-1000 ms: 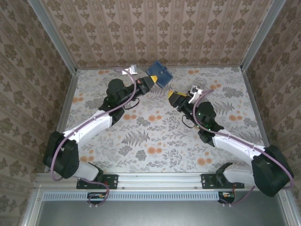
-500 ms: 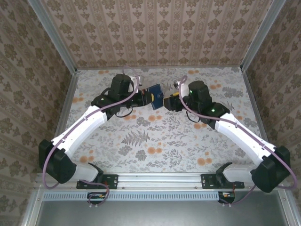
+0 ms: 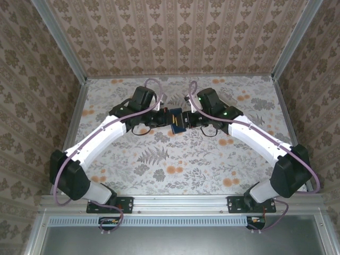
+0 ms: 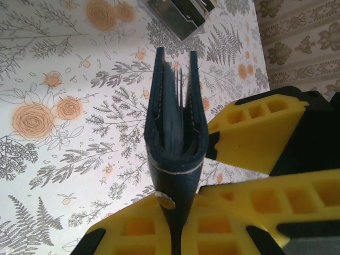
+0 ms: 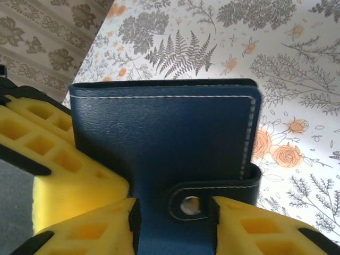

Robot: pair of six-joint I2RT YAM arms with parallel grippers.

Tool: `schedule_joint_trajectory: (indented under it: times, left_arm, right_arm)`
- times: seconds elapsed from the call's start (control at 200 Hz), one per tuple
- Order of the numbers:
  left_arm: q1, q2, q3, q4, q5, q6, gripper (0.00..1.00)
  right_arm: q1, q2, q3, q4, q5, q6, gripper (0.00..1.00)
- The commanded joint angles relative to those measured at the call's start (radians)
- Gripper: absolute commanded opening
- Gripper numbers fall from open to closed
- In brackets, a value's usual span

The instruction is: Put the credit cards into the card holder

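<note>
The left arm (image 3: 101,138) reaches from the near left corner toward the far middle of the table (image 3: 159,164). The left gripper (image 3: 166,118) has its jaws fully closed on the card holder (image 3: 177,121), clamping a thin flap at one edge of it. The holder is carried clear of the table surface, between the two grippers at the far centre of the table. In the left wrist view it stands edge-on, with the fold toward the jaws and the two dark blue leaves spread slightly into a narrow V. Thin layers show between the leaves; whether they are cards or pocket edges cannot be told. Beyond the holder in that view, a small grey object (image 4: 178,16) lies on the table, cut off by the frame edge. In the right wrist view the holder presents its broad navy face with pale stitching, and the snap tab (image 5: 190,204) lies across its lower part. The right gripper (image 3: 188,118) meets the holder from the right. Its jaws stand partly apart, one on each side of the snap tab; whether they press on it cannot be told. The right arm (image 3: 255,141) extends back to the near right corner.
</note>
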Motion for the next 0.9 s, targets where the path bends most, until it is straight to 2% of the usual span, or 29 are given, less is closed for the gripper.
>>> schedule_joint_trajectory:
  times: [0.0, 0.095, 0.17, 0.35, 0.725, 0.895]
  left_arm:
    - [-0.007, 0.013, 0.046, 0.005, 0.052, -0.018, 0.0]
    - [-0.007, 0.015, 0.052, 0.008, 0.062, -0.022, 0.0]
    - [-0.004, 0.013, 0.043, 0.015, 0.052, -0.025, 0.0]
    - [0.004, 0.011, 0.031, 0.005, 0.044, -0.018, 0.0]
    - [0.054, 0.044, -0.04, 0.008, 0.061, 0.029, 0.0]
    - [0.053, 0.147, -0.091, 0.068, 0.096, 0.17, 0.0]
  right_arm:
    - [0.026, 0.034, 0.048, -0.06, 0.059, 0.028, 0.41]
    - [0.042, 0.049, 0.065, -0.104, 0.177, 0.027, 0.4]
    - [0.043, 0.061, 0.061, -0.112, 0.238, 0.027, 0.18]
    - [0.042, 0.041, 0.047, -0.112, 0.341, 0.037, 0.0]
    - [-0.032, 0.001, -0.066, -0.095, 0.306, 0.065, 0.0]
    - [-0.063, 0.0, -0.14, 0.011, 0.098, 0.074, 0.0]
